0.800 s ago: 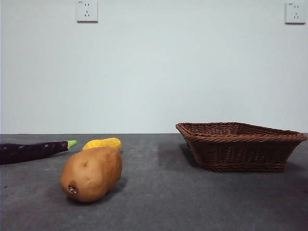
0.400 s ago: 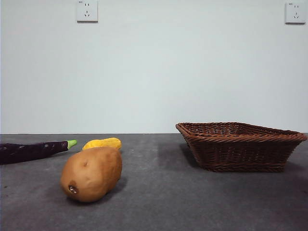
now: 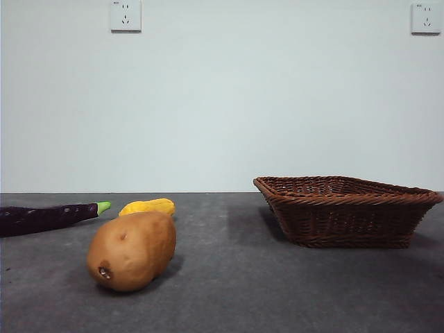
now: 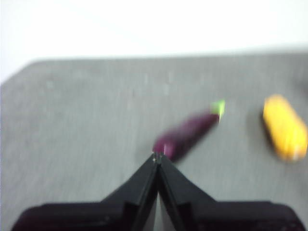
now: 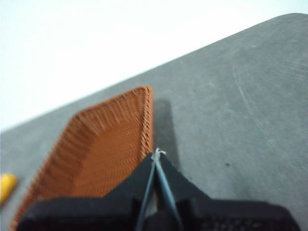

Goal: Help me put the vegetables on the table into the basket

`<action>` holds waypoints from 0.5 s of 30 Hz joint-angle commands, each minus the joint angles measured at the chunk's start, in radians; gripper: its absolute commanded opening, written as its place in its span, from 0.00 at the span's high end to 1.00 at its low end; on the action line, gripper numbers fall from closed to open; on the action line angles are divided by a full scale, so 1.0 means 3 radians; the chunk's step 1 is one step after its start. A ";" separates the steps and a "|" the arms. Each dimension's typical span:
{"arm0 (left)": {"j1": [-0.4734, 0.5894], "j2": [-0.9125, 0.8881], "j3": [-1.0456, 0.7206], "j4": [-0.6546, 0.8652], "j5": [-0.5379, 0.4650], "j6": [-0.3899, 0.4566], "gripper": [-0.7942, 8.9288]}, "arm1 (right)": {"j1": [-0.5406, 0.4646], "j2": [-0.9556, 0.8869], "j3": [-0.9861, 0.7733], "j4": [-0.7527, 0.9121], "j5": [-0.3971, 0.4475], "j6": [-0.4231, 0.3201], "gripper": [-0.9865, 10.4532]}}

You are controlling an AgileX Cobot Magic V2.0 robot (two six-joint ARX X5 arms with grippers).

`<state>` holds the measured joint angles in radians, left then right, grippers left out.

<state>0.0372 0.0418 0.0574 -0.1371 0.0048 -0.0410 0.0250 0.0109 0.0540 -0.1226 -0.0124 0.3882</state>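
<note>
Hovering over the table (image 3: 229,291), I have both grippers up out of the front view, so only my wrist cameras show them. My left gripper (image 4: 157,156) has its jaws pressed together tip to tip with nothing between them. Just past those tips lies the eggplant (image 4: 185,136), dark purple, its green stem pointing away from me; it looks close to the jaw tips but I cannot tell whether it is beneath them or further off, as the picture is blurred. Near the eggplant's stem end, apart from it, lies the yellow-orange vegetable (image 4: 285,133).

My right gripper (image 5: 156,154) is likewise closed and holds nothing. It hangs near one edge of the basket (image 5: 106,144), whose woven inside is bare where I can see it.

From the front, the potato (image 3: 132,250) lies nearest the camera, dark eye spot low on its end, resting on the table. Behind it sit the eggplant (image 3: 45,218), running off the picture's edge, and the yellow-orange vegetable (image 3: 147,207) just beside its green stem. The basket (image 3: 347,211) stands well apart from all three, on the other side of the table.
</note>
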 commanded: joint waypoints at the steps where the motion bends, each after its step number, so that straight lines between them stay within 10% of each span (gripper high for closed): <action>1: 0.0009 0.0050 0.0083 0.0114 0.0010 -0.0649 0.92 | 0.0001 0.0008 0.0244 0.0058 -0.0009 0.0192 0.93; 5: 0.0008 0.0179 0.0211 0.0306 0.0081 -0.1236 0.92 | 0.0001 0.0151 0.0661 0.0056 0.0005 0.0178 0.93; 15: 0.0009 0.1143 0.0993 0.0219 0.0640 -0.1273 0.92 | 0.0001 0.1413 0.1987 -0.0799 -0.0079 -0.0398 0.93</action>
<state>0.0372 0.3542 0.3359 -0.0734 0.1711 -0.4137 0.0250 0.3901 0.6144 -0.3393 -0.0299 0.3328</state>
